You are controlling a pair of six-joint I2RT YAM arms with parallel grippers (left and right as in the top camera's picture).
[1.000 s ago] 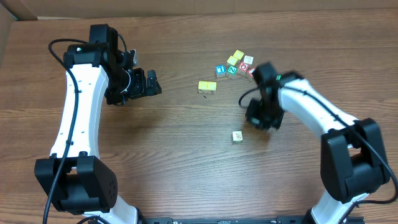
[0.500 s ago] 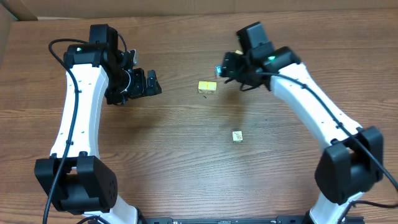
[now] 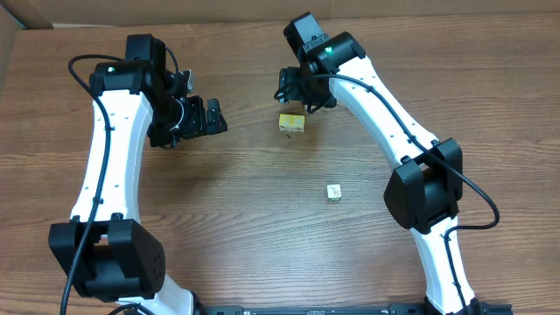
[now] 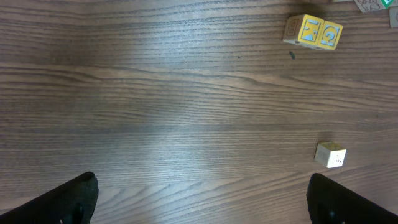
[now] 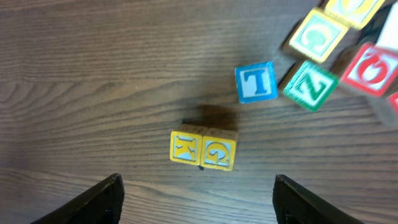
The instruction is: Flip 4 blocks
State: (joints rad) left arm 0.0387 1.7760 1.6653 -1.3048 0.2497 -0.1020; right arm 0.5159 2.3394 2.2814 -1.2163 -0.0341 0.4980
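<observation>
Right gripper [image 5: 198,186] hovered spread and empty over the two touching yellow-faced wooden letter cubes [image 5: 203,149] on the wood-grain table [image 5: 93,74]. Closing there could pinch both at once and botch the flip. The blue-faced T cube [image 5: 255,81] sat near, easily knocked. Left gripper [image 4: 202,190] hung spread, empty, well apart.

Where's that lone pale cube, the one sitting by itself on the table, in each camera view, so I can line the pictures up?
Overhead: the pale cube lies alone on the wood, right of centre.
Left wrist: lower right.
Right wrist: not in it.
Shared landmark: the yellow K and G blocks, side by side; above the cube in the overhead view, upper right in the left wrist view, near centre in the right wrist view.
</observation>
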